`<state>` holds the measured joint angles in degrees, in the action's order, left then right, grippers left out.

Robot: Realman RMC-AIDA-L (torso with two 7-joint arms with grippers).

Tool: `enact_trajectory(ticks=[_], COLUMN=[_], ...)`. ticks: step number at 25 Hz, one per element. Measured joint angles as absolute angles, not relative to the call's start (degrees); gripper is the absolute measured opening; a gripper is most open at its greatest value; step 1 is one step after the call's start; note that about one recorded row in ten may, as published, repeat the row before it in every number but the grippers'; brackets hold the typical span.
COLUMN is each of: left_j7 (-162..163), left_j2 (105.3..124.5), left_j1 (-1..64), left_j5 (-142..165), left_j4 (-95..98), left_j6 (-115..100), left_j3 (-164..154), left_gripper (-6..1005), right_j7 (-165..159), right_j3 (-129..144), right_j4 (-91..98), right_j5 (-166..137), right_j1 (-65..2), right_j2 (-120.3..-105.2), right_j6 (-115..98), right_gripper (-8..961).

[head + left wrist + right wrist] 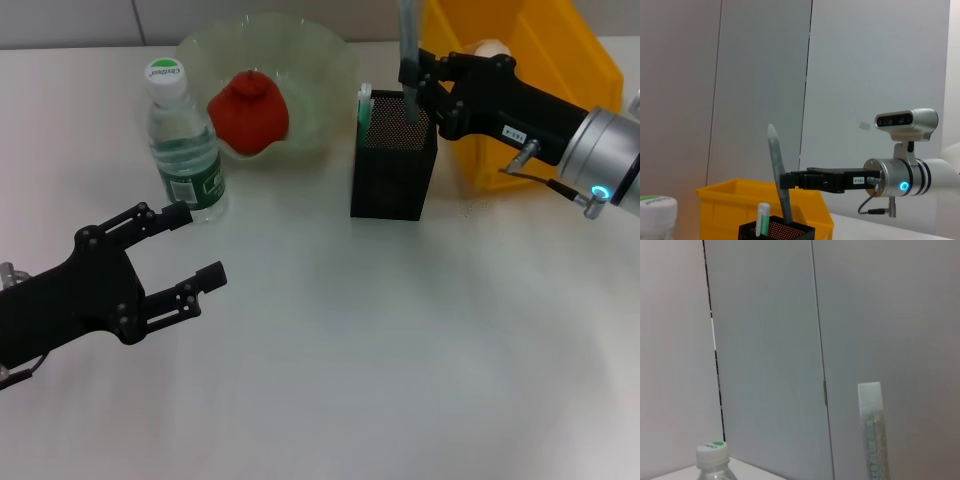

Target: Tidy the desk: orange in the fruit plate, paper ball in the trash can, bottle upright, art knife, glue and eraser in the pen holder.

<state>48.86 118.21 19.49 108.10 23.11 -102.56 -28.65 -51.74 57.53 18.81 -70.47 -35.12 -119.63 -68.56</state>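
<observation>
My right gripper (410, 78) is shut on a slim grey-green glue tube (408, 30), held upright with its lower end inside the black mesh pen holder (392, 170). The left wrist view shows the same grip (787, 181) on the glue tube (776, 160) above the pen holder (777, 231). A green-and-white stick (364, 105) stands in the holder's corner; I cannot tell what it is. The bottle (185, 150) stands upright. The orange (248, 112) lies in the clear fruit plate (320, 60). A paper ball (490, 48) sits in the yellow trash can (560, 50). My left gripper (202, 244) hovers open at the near left.
The bottle stands just beyond my left gripper's fingers. The yellow trash can is right behind the pen holder, against my right arm. The right wrist view shows the glue tube (872, 435) and the bottle cap (712, 452) before a grey wall.
</observation>
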Motion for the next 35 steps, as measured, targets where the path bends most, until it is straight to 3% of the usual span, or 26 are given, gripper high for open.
enact_trajectory(ticks=[8,11,16,22,35], left_j7=[48.9,48.9,48.9,49.0,49.6], left_j2=[118.2,118.21,118.21,118.15,118.11], left_j1=[19.5,19.6,19.7,19.7,19.9], left_j5=[108.0,108.0,108.0,108.0,108.0], left_j4=[23.1,23.1,23.1,23.1,23.1], left_j6=[-102.5,-102.6,-102.6,-102.6,-103.2], left_j3=[-28.6,-28.6,-28.6,-28.6,-29.0], left_gripper=[783,783,783,783,783], right_j7=[-51.6,-51.6,-51.5,-51.6,-55.3], right_j3=[58.8,58.8,58.9,58.7,58.4], right_j4=[19.1,19.2,19.7,20.3,23.6], right_j5=[-70.6,-70.7,-70.7,-70.3,-70.7], right_j1=[-35.5,-35.5,-35.3,-35.0,-30.9], right_j2=[-119.36,-119.35,-119.36,-119.4,-118.95], right_j6=[-68.0,-68.0,-68.1,-68.5,-79.1], right_gripper=[140,340,571,679,793])
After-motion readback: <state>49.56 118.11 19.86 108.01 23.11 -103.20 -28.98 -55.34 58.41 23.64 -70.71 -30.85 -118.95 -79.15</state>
